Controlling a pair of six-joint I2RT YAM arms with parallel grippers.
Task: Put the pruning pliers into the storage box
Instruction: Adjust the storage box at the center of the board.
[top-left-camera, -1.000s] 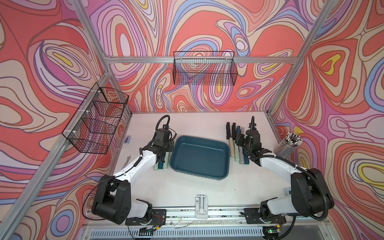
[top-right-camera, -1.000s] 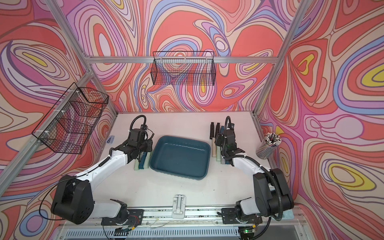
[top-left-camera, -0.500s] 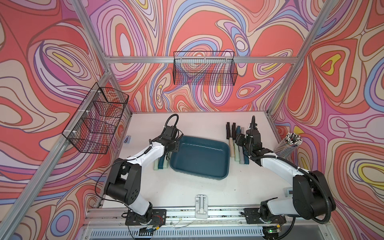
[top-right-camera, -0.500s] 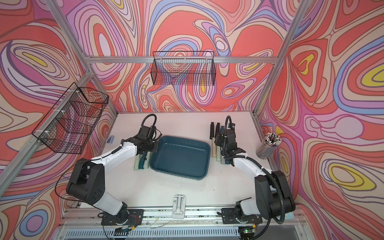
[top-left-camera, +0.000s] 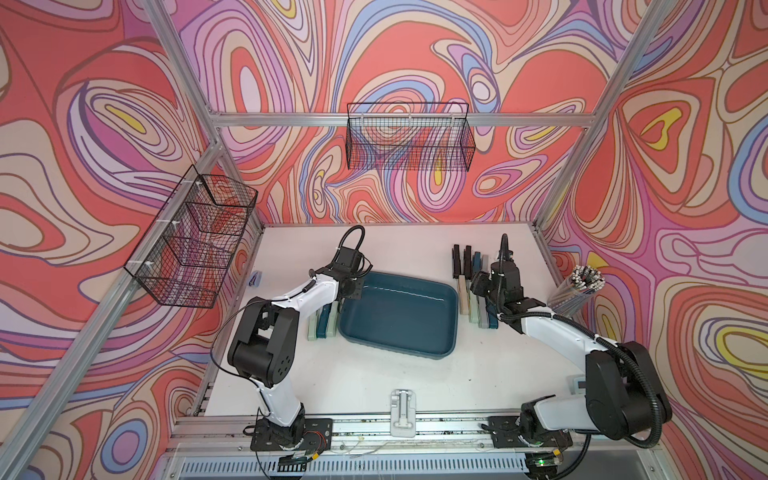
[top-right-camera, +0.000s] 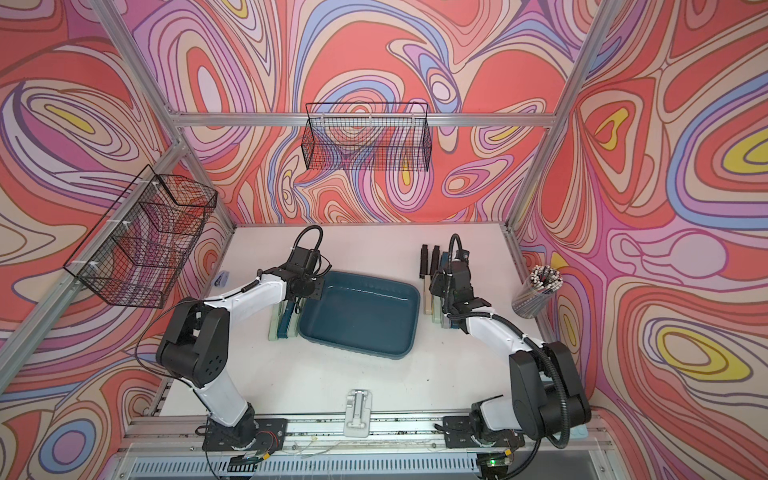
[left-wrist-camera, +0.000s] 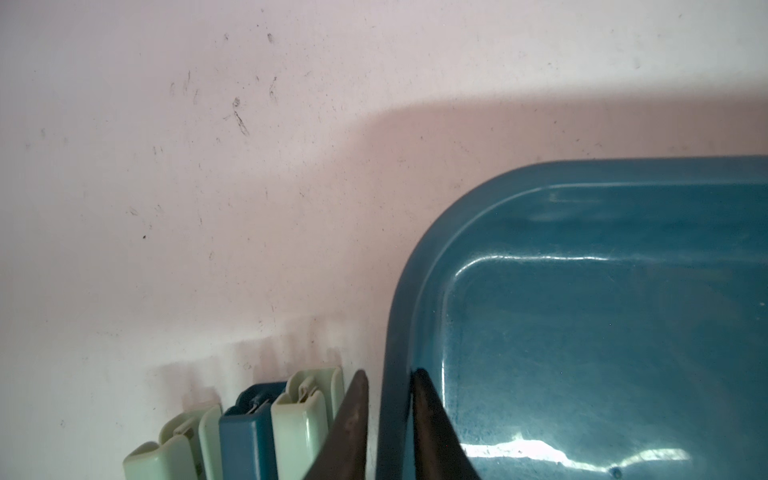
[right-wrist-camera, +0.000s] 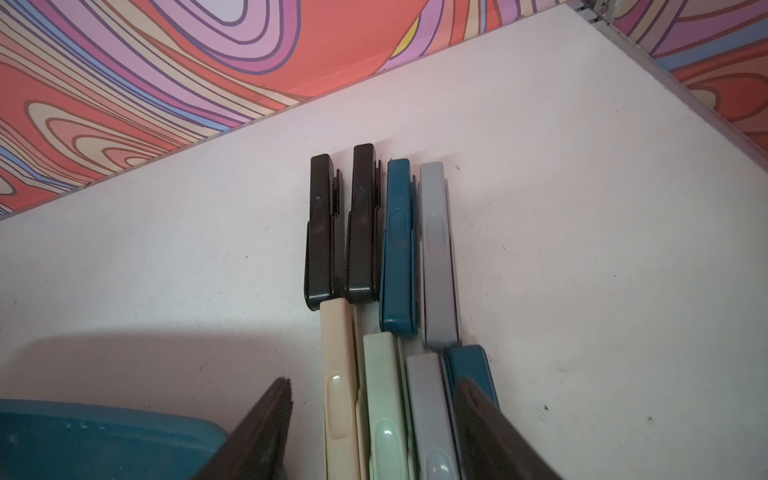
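Left gripper (left-wrist-camera: 390, 371) is set astride the wall of the storage box (left-wrist-camera: 582, 183), close to a rounded corner. One finger is placed inside against the wall and one outside, with a sliver of table left showing at the outer tip. The fingers are drawn close together, but whether the wall is actually clamped cannot be told. Three pruning pliers (left-wrist-camera: 249, 432), two pale green and one dark teal, are laid side by side just outside the outer finger.

Right gripper (right-wrist-camera: 374, 382) is held spread wide above a second group of pliers (right-wrist-camera: 395, 249) on the box's other side. The cream, pale green and grey ones are framed between its fingers, and none is gripped. In both top views the box (top-left-camera: 415, 324) is seen without pliers in it.
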